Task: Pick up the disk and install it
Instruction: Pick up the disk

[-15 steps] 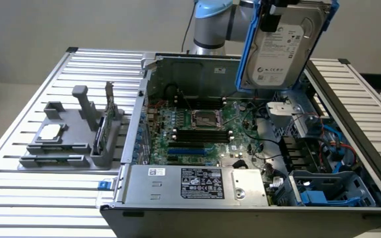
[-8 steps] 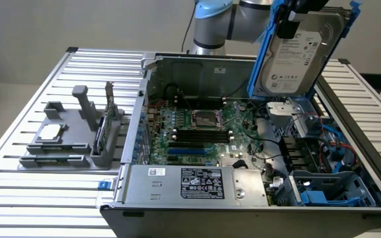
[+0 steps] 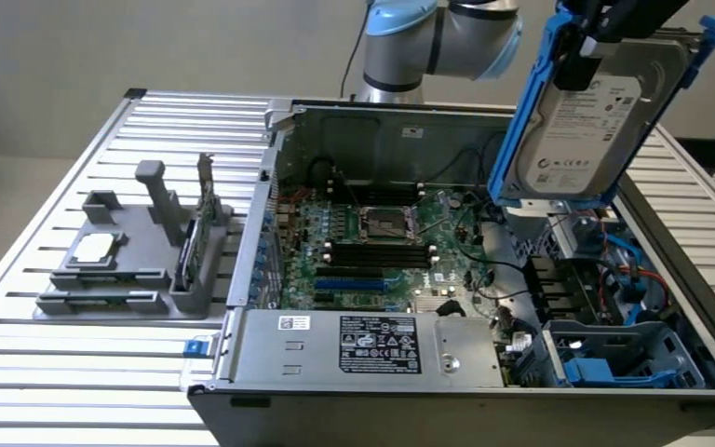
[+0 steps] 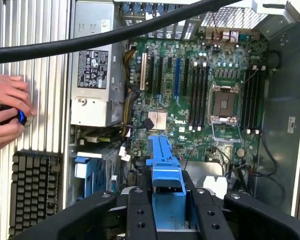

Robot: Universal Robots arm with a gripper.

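Note:
The disk [image 3: 587, 121], a silver hard drive with a white label in a blue carrier, hangs nearly upright above the open computer case [image 3: 457, 372], over its side at the exterior view's right. My gripper [image 3: 606, 33] is shut on the disk's upper edge. In the wrist view the blue carrier of the disk [image 4: 162, 160] sits clamped between the two black fingers [image 4: 140, 212] of my gripper [image 4: 167, 212], with the motherboard [image 4: 190, 85] below it. The drive's body is hidden under the gripper there.
Inside the case lie the motherboard [image 3: 376, 242], the power supply [image 3: 370, 345] and a drive bay with blue parts [image 3: 613, 358]. A grey holder [image 3: 134, 256] at the exterior view's left carries a processor chip and a green card. A person's hands [image 4: 5, 115] and a keyboard [image 4: 32, 192] lie beside the case.

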